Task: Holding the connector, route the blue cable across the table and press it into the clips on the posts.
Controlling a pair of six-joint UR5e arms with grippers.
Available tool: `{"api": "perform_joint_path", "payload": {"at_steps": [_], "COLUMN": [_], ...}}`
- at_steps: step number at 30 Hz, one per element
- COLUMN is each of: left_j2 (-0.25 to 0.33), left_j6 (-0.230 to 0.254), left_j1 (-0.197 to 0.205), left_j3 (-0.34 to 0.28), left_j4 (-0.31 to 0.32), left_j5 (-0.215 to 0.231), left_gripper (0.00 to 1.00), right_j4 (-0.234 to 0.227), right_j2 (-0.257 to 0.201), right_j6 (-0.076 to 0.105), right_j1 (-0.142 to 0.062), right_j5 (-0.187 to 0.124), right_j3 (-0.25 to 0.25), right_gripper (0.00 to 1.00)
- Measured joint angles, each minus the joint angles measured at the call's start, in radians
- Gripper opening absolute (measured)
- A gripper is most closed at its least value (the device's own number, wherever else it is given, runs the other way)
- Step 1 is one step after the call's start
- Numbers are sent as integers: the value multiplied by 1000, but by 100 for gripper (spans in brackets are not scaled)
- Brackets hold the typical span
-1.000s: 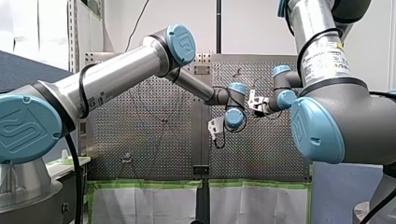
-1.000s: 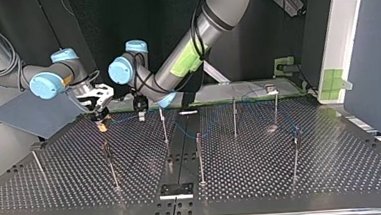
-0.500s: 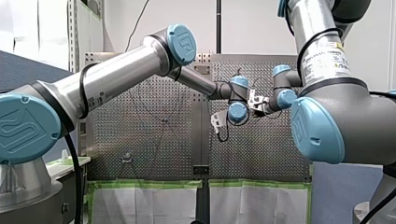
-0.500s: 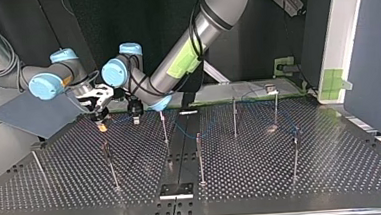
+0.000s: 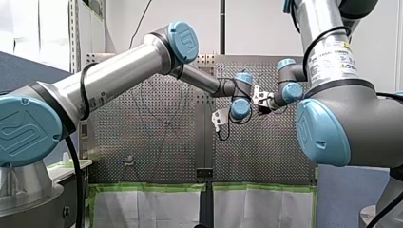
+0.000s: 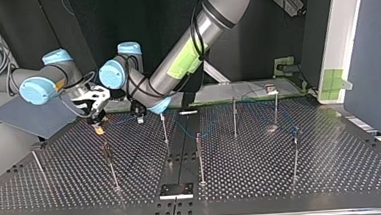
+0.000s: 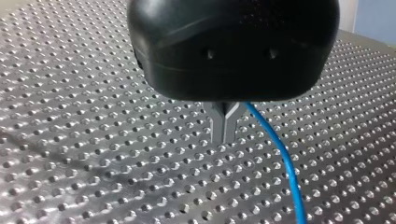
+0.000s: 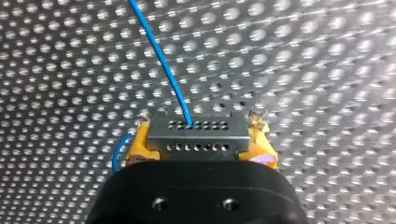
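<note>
In the right wrist view my right gripper is shut on the grey connector, held between its yellow pads. The blue cable leaves the connector over the perforated table. In the top view that gripper hangs low at the far left. Close beside it my left gripper points down. In the left wrist view its metal fingers meet, and the blue cable runs out from their root. Thin posts stand across the table.
More posts rise at both sides of the top view. A small black plate lies at the near edge. Blue cable trails loosely toward the far right. A grey panel leans at the left.
Both wrists have risen a little. My left gripper stays just beside the right one, which still holds the connector.
</note>
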Motion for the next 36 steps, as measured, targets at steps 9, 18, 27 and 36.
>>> {"api": "perform_joint_path", "payload": {"at_steps": [9,18,27,36], "left_j2": [70,145,217,293], "left_j6": [3,46,61,61], "left_j1": [-11,-13,-22,-26], "left_j3": [-20,-91,-122,-118], "left_j4": [-30,36,60,71], "left_j5": [-26,-26,-27,-20], "left_gripper": [0,0,0,0], "right_j4": [42,110,152,178], "right_j2": [-72,-150,-194,-222], "right_j6": [21,30,32,31], "right_j1": [-1,-5,-6,-6], "right_j5": [0,0,-4,-17], "right_j3": [-23,-51,-64,-83], "right_gripper": [0,0,0,0]}}
